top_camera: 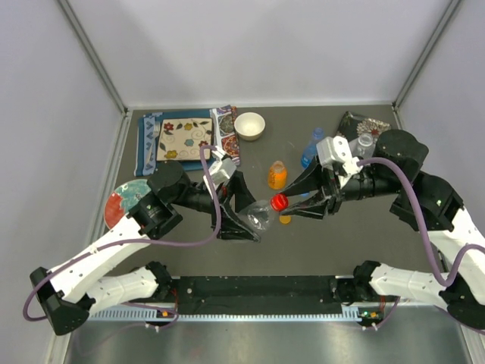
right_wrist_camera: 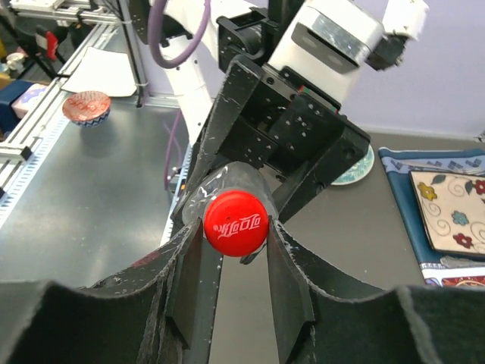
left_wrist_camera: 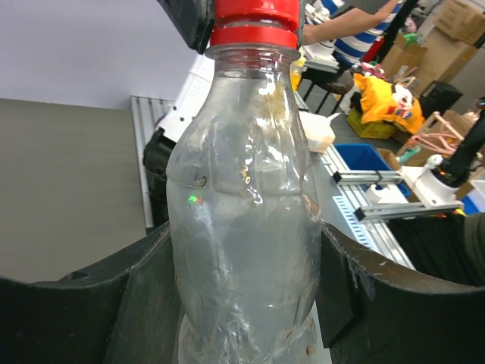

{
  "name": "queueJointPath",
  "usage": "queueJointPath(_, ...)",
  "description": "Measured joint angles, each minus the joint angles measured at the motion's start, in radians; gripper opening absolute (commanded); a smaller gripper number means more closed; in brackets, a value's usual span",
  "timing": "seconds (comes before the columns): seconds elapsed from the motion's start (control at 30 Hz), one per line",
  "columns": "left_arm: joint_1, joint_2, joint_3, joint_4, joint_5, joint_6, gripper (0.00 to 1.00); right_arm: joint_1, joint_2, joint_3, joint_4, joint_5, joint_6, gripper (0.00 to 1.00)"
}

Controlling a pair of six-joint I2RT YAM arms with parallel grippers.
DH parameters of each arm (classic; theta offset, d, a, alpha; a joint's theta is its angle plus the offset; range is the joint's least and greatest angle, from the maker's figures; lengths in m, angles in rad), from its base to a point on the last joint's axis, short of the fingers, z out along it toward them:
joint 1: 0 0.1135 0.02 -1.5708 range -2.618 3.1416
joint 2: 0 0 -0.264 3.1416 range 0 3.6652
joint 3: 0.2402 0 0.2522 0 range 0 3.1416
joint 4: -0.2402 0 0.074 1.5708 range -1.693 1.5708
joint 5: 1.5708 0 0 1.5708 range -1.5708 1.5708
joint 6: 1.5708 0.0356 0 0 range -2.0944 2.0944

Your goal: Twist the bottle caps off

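Observation:
A wide clear bottle [top_camera: 261, 216] lies tilted above the table between both arms, its red cap [top_camera: 279, 202] pointing right. My left gripper [top_camera: 241, 220] is shut on the bottle's body; in the left wrist view the bottle [left_wrist_camera: 242, 212] fills the gap between the fingers [left_wrist_camera: 356, 288], cap [left_wrist_camera: 254, 23] at the top. My right gripper [top_camera: 292, 205] has its jaws against both sides of the red cap [right_wrist_camera: 236, 222], which still sits on the bottle neck [right_wrist_camera: 227, 182]. An orange bottle [top_camera: 277, 175], a blue-tinted bottle [top_camera: 311, 150] and a slim clear bottle [top_camera: 364, 144] stand behind.
A small orange cap [top_camera: 285, 219] lies on the table under the right fingers. A white bowl [top_camera: 249, 125] and a blue mat with a patterned tile [top_camera: 184, 138] sit at the back left. A round plate [top_camera: 123, 203] rests at the left edge.

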Motion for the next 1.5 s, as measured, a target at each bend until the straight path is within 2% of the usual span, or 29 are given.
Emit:
queueJointPath(0.17,0.003,-0.002,0.011,-0.026,-0.046,0.056,0.36,0.000,-0.003,0.001,-0.019,0.061,0.023,0.45)
queueJointPath(0.27,0.005,-0.002,0.011,-0.036,-0.069,0.076,0.36,0.000,-0.002,0.001,-0.027,0.085,0.036,0.56)
queueJointPath(0.33,0.006,-0.002,0.011,-0.050,-0.096,0.093,0.37,0.000,-0.001,0.001,-0.027,0.111,0.051,0.68)
queueJointPath(0.37,0.006,-0.003,0.011,-0.058,-0.113,0.104,0.37,0.000,-0.001,0.001,-0.025,0.127,0.065,0.78)
queueJointPath(0.47,0.006,-0.010,0.011,-0.079,-0.172,0.131,0.36,0.000,0.003,0.006,-0.013,0.195,0.108,0.96)
queueJointPath(0.5,0.006,-0.015,0.011,-0.086,-0.198,0.143,0.36,0.000,0.010,0.017,-0.011,0.223,0.127,0.99)
queueJointPath(0.77,0.006,-0.026,0.011,-0.117,-0.332,0.219,0.37,0.001,0.074,0.116,0.029,0.430,0.299,0.99)
queueJointPath(0.9,-0.019,-0.034,0.011,-0.137,-0.461,0.276,0.37,0.001,0.090,0.133,0.031,0.579,0.420,0.99)
queueJointPath(1.03,-0.095,-0.060,0.011,-0.158,-0.669,0.358,0.36,0.001,0.120,0.159,0.016,0.693,0.546,0.99)
queueJointPath(1.2,-0.242,-0.066,0.010,-0.154,-1.019,0.488,0.36,0.002,0.159,0.171,-0.006,0.801,0.655,0.99)
queueJointPath(1.4,-0.376,-0.007,0.001,-0.125,-1.392,0.627,0.36,0.019,0.195,0.172,-0.021,0.878,0.710,0.98)
queueJointPath(1.5,-0.404,0.027,-0.005,-0.107,-1.514,0.669,0.36,0.030,0.204,0.179,-0.026,0.897,0.719,0.97)
